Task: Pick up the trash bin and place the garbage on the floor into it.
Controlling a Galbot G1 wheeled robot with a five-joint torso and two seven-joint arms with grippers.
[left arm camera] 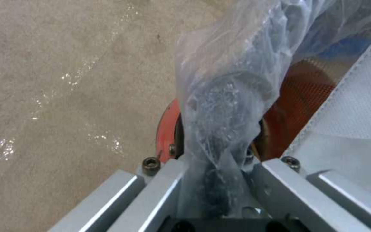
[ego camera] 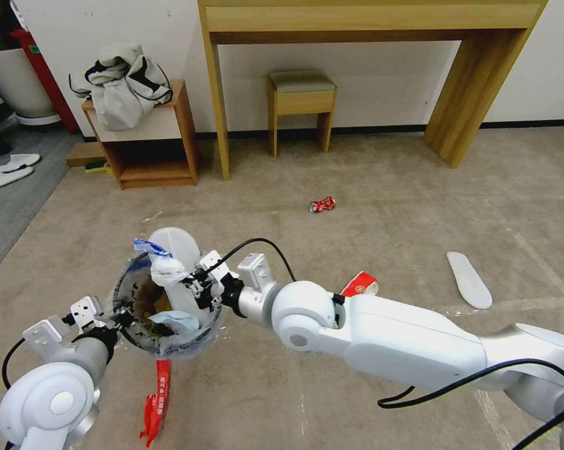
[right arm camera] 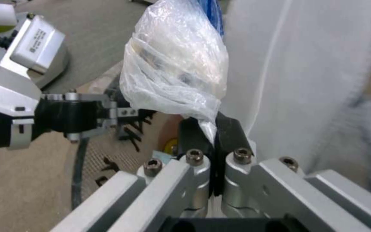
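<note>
While my left gripper (ego camera: 116, 317) clamps the near rim of the trash bin (ego camera: 163, 300) and holds it above the carpet (ego camera: 388, 206), my right gripper (ego camera: 191, 289) sits at the bin's opposite rim — fingers nearly shut, pinching a small crinkled plastic bag (right arm camera: 175, 71). A white insole (ego camera: 468, 279) lies well right of the bin, a red wrapper (ego camera: 157, 400) just below it, a crushed can (ego camera: 322, 204) beyond — toward the desk (ego camera: 369, 25).

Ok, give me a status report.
Left gripper shut on trash bin rim. Right gripper shut on bag beside insole inside. Can, wrapper on floor.
</note>
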